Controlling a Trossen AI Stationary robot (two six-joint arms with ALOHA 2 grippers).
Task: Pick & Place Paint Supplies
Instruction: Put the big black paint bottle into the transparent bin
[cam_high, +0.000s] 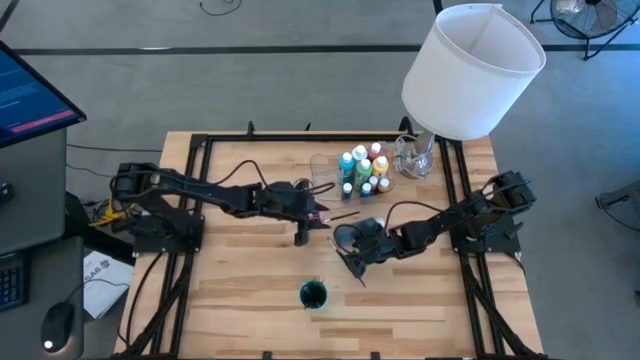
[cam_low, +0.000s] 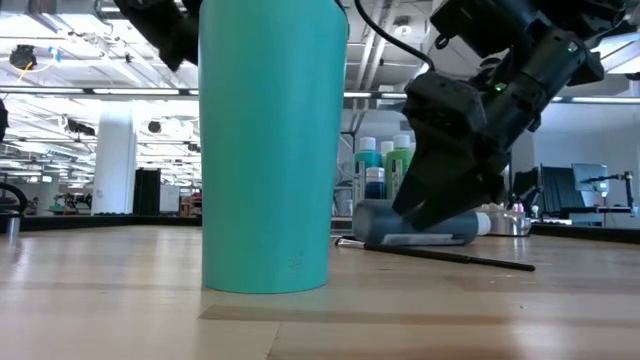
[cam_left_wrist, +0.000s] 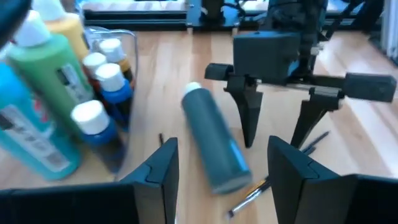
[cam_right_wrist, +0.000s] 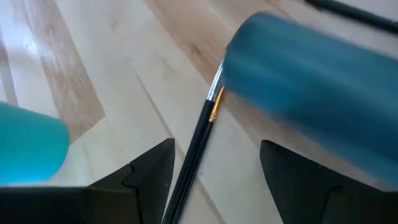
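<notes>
Your right gripper (cam_right_wrist: 214, 174) hangs with its jaws spread, straddling a thin dark-handled brush (cam_right_wrist: 198, 146) that lies flat on the wooden table (cam_high: 240, 300). Touching it lies a dark teal paint bottle (cam_left_wrist: 214, 146) on its side, between both grippers. Your left gripper (cam_left_wrist: 217, 171) is also spread and empty, facing that bottle. The brush looks light, stiff and slippery; pinch it mid-handle. The bottle will likely roll, so take it across its body.

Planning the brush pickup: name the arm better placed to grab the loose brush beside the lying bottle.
Right. The right gripper hangs open directly over the brush, whose handle runs between its fingers. The left gripper faces the lying dark bottle instead.
</notes>
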